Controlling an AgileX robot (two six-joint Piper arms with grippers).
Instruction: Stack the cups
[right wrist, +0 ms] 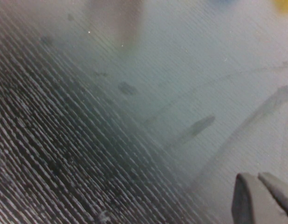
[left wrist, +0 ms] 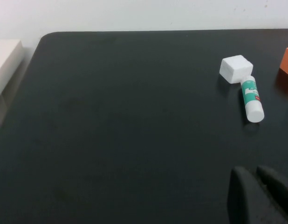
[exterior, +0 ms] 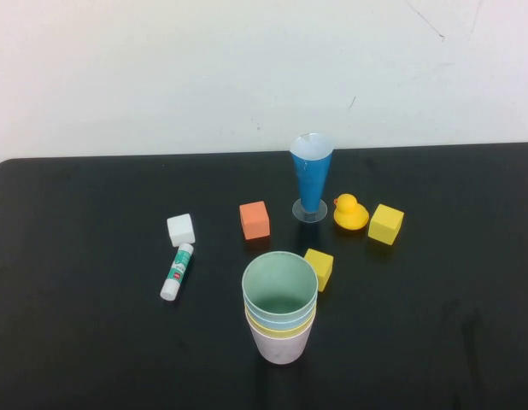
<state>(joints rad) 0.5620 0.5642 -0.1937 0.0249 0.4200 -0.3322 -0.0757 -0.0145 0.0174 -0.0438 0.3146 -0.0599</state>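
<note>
The cups stand nested in one stack (exterior: 280,309) near the table's front middle. The pale green cup (exterior: 279,284) is on top, with the light blue rim (exterior: 279,321) and the yellow rim (exterior: 279,330) below it and the pink cup (exterior: 281,346) at the bottom. Neither arm shows in the high view. My left gripper (left wrist: 254,173) hangs shut and empty over bare table near the left side. My right gripper (right wrist: 256,179) is shut and empty, close above the tabletop.
Behind the stack stand a blue cone glass (exterior: 312,177), an orange cube (exterior: 255,219), a yellow duck (exterior: 350,212) and two yellow cubes (exterior: 386,224) (exterior: 319,268). A white cube (exterior: 181,229) (left wrist: 236,68) and a glue stick (exterior: 177,272) (left wrist: 251,99) lie at the left.
</note>
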